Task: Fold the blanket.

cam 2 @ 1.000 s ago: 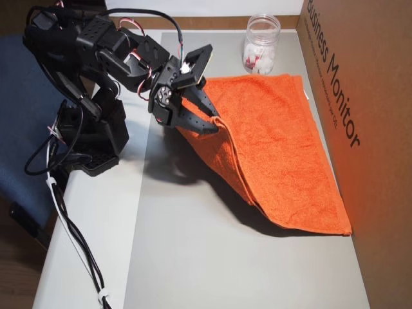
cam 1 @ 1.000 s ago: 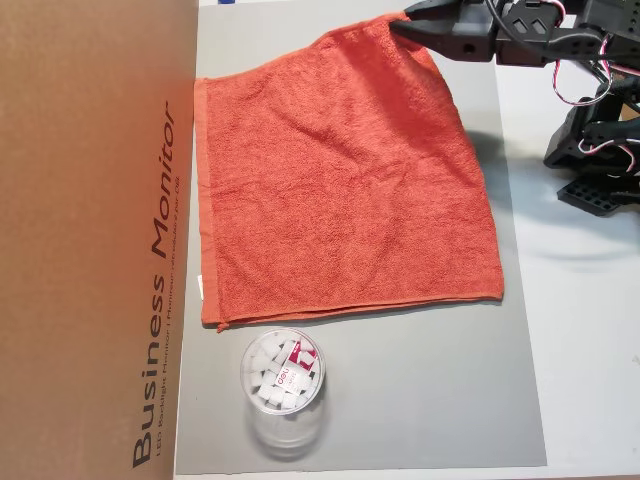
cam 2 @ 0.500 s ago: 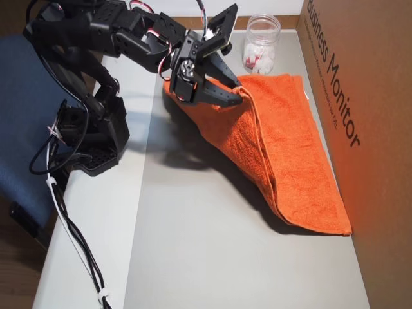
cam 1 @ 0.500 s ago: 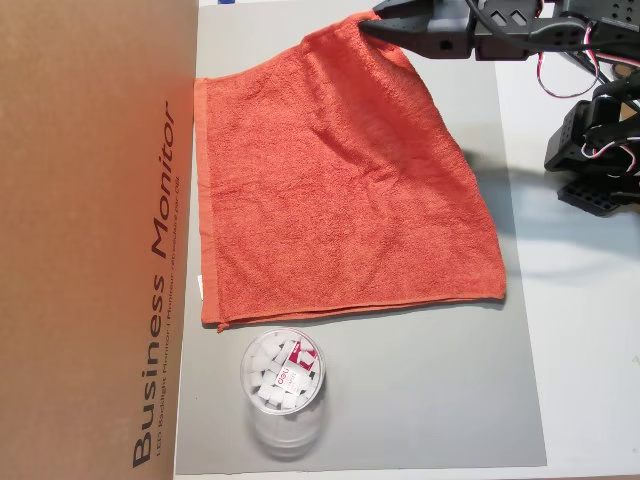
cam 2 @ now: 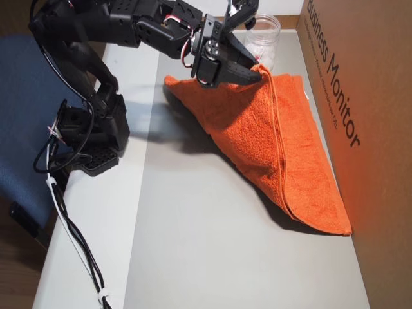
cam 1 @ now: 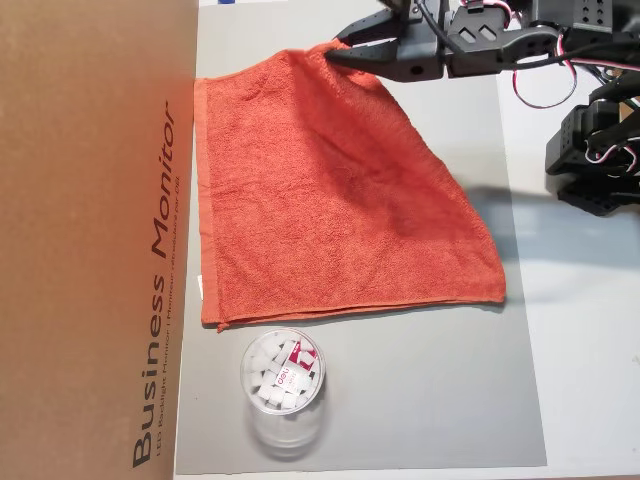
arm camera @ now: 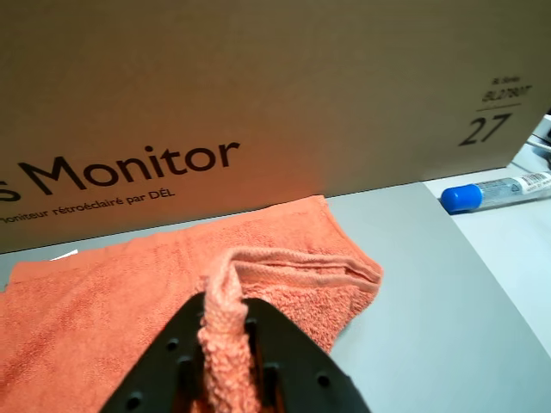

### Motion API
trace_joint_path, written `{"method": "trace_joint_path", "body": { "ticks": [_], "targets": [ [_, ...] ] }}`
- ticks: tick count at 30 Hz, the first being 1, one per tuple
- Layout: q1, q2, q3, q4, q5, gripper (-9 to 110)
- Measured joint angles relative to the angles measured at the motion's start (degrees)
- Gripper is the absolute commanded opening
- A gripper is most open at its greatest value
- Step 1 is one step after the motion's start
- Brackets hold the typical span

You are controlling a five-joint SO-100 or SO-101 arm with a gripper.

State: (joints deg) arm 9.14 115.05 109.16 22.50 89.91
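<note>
Gripper (arm camera: 228, 379) clamps the blanket (cam 1: 330, 210) corner beside a box (arm camera: 258, 95) reading "Monitor", perhaps "27".

The cardboard box (arm camera: 258, 95) runs past the picture edges in every view, its lettering cut short in the wrist view. There the gripper (arm camera: 225, 379) is cropped at the bottom edge, its fingertips buried in the blanket (arm camera: 284, 284). The clear jar (cam 2: 261, 45) stands partly behind the arm in an overhead view.

One blanket (cam 1: 330, 200), one clear jar (cam 1: 283, 375), one cardboard box (cam 1: 90, 230), one grey mat (cam 1: 400, 390), one blue-capped tube (arm camera: 491, 191).
</note>
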Motion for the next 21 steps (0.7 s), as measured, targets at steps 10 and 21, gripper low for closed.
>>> {"method": "trace_joint_path", "body": {
  "ticks": [10,21],
  "targets": [
    [-5.54,-9.93,-9.23,-1.85,-7.21,0],
    [-12.92,-20.74,-10.11,-20.65,-16.44,0]
  ]
}}
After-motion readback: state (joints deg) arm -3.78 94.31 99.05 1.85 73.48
